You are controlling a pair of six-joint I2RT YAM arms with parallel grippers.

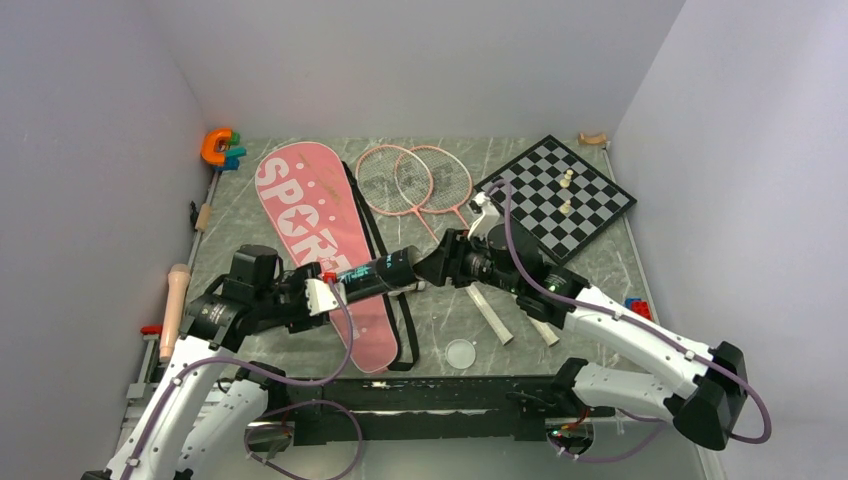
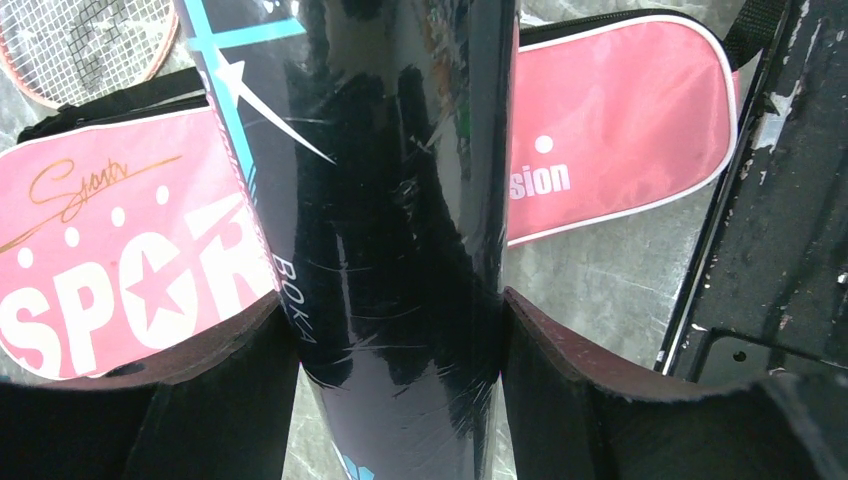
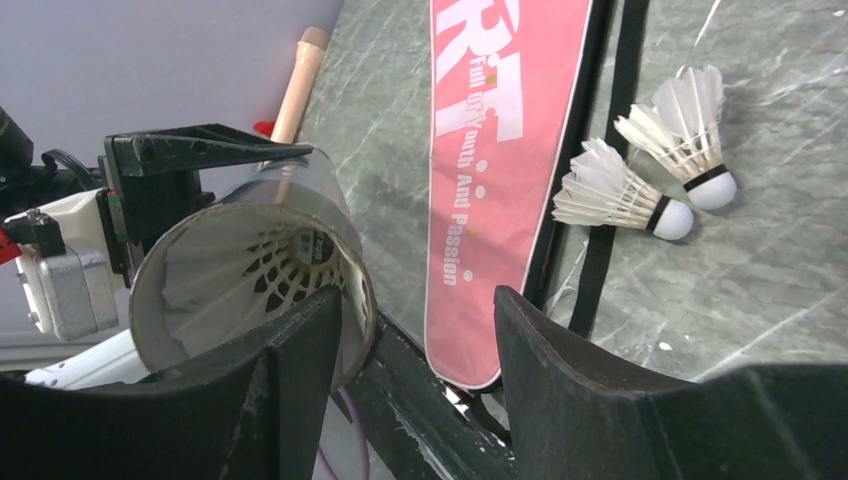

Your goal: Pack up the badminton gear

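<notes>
My left gripper (image 1: 335, 288) (image 2: 398, 306) is shut on the long dark tube (image 1: 375, 273) (image 2: 390, 200) and holds it tilted above the pink SPORT bag (image 1: 310, 220) (image 2: 110, 260). The tube's open mouth (image 3: 250, 280) faces my right gripper (image 1: 440, 264) (image 3: 415, 300), which is open and empty right at the mouth. A feather shuttlecock (image 3: 275, 275) sits inside the tube. Two white shuttlecocks (image 3: 620, 192) (image 3: 690, 125) lie on the table beside the bag's black strap (image 3: 605, 210). Two pink rackets (image 1: 415, 178) lie behind, their white handles (image 1: 492, 315) under my right arm.
A chessboard (image 1: 560, 198) with pale pieces lies at the back right. An orange C-shaped toy (image 1: 215, 146) is in the back left corner. A clear round lid (image 1: 461, 353) lies near the front edge. A pale wooden stick (image 1: 176, 295) lies along the left wall.
</notes>
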